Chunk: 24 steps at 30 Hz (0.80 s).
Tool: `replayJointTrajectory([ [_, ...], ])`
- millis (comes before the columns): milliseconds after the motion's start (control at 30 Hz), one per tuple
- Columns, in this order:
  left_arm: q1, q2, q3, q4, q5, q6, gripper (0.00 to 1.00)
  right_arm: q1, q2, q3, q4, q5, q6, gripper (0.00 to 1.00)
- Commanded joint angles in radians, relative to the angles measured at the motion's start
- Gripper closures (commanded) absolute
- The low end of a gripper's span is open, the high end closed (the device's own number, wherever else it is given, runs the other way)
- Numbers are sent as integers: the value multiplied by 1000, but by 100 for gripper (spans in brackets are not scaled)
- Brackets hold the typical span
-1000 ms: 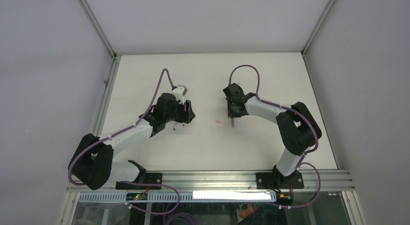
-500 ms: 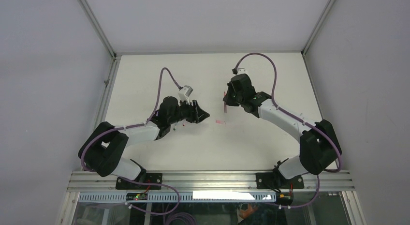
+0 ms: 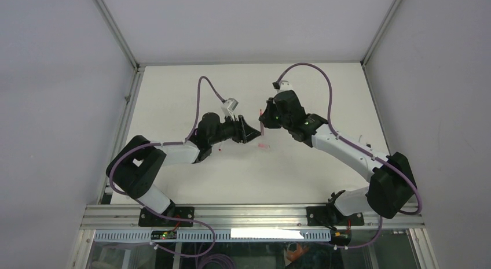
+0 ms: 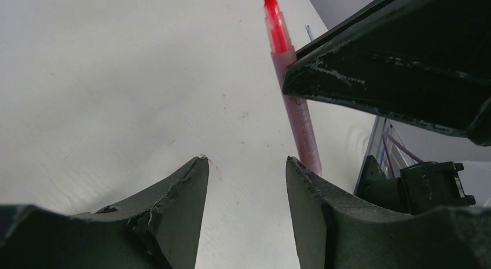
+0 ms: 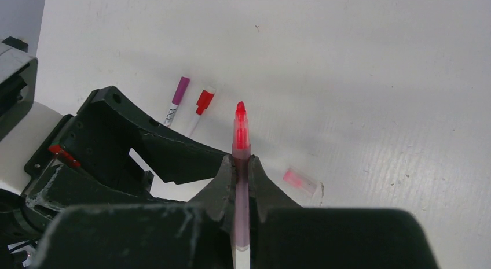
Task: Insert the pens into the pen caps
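Right wrist view: at left, the left gripper (image 4: 246, 165) hangs spread and empty. Beside it a purple-ended pen (image 5: 177, 98) and a red-ended pen (image 5: 201, 107) lie on the table (image 5: 376, 78), seemingly capped. At centre the right gripper (image 5: 241, 165) pinches a red pen (image 5: 241, 139), tip bare; right of it, a pink cap (image 5: 300, 180) lies loose, unfitted.
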Motion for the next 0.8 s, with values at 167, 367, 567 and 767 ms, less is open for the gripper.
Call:
replayJointTrajectory([
  [167, -21, -27, 59, 68, 20, 2, 46, 13, -32, 13, 45, 27, -6, 100],
  [367, -20, -87, 65, -3, 18, 31, 44, 13, -36, 8, 50, 26, -11, 100],
  [567, -19, -101, 70, -6, 28, 20, 42, 15, -32, 0, 56, 27, -12, 100],
  [767, -20, -55, 81, 20, 42, -1, 42, 21, -48, 2, 56, 22, -6, 100],
])
